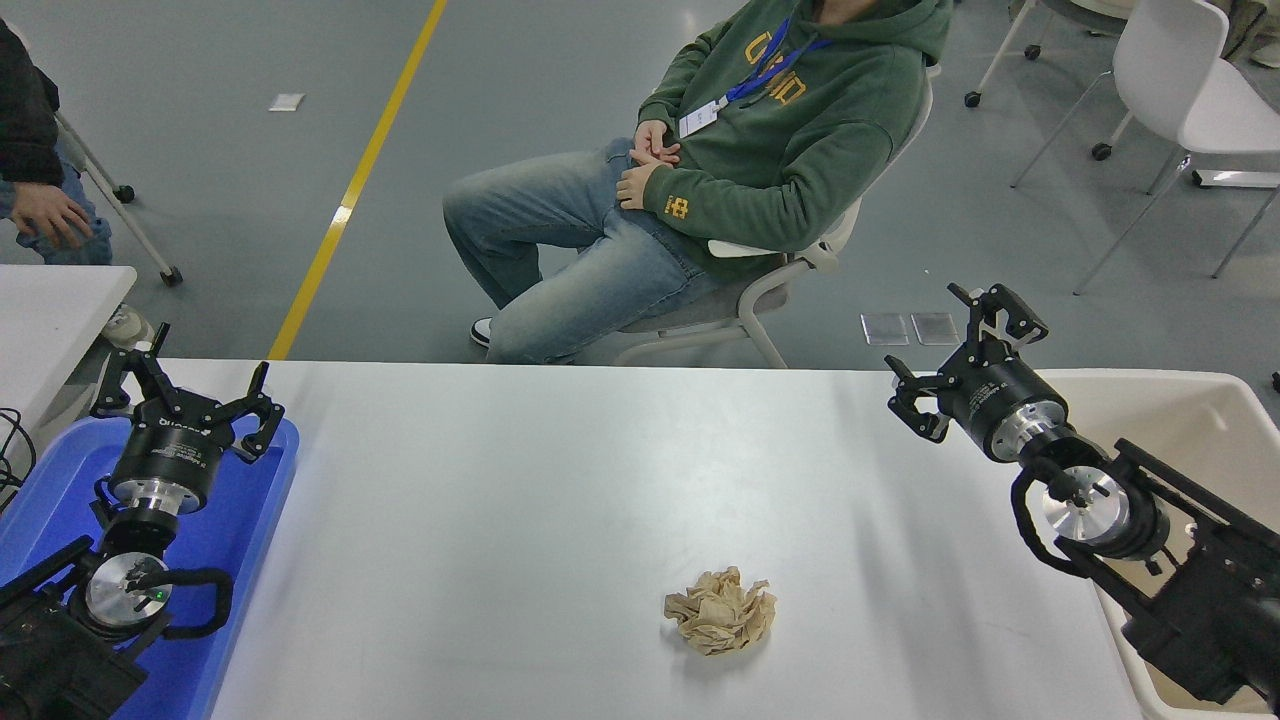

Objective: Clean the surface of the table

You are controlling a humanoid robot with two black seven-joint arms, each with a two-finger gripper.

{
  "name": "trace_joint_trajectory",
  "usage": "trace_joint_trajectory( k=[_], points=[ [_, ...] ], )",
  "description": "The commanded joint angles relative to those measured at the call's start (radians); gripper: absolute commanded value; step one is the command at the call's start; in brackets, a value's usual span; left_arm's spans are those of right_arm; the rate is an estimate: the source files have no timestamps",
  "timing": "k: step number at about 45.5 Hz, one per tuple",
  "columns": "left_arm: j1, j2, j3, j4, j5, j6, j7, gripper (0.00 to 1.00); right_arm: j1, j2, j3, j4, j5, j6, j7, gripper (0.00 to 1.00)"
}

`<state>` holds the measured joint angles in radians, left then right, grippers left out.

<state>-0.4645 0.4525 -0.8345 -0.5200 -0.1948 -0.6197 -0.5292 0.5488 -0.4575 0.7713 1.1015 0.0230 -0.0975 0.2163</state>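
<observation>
So the big plain white table surface [520, 520] fills the middle, with one crumpled tan paper ball [720, 611] lying near its front edge. The right black gripper [968, 360], fingers spread wide and empty, hangs over the far right corner beside the beige plastic bin [1200, 400]. The left black gripper [185, 385], also wide open, sits over the blue plastic tray [250, 520].

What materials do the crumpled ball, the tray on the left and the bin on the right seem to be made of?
Crumpled ball: probably brown paper, matte, with sharp creases. Blue tray: likely plastic, smooth and slightly glossy, with a moulded rim. Beige bin: likely plastic too, with rounded moulded walls and a dull finish.
</observation>
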Motion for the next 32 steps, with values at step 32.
trace_joint_trajectory(
  k=[32],
  points=[
    [0.001, 0.000, 0.000, 0.000, 0.000, 0.000, 0.000, 1.00, -0.006, 0.000, 0.005, -0.017, -0.121, 0.007, -0.002, 1.00]
  ],
)
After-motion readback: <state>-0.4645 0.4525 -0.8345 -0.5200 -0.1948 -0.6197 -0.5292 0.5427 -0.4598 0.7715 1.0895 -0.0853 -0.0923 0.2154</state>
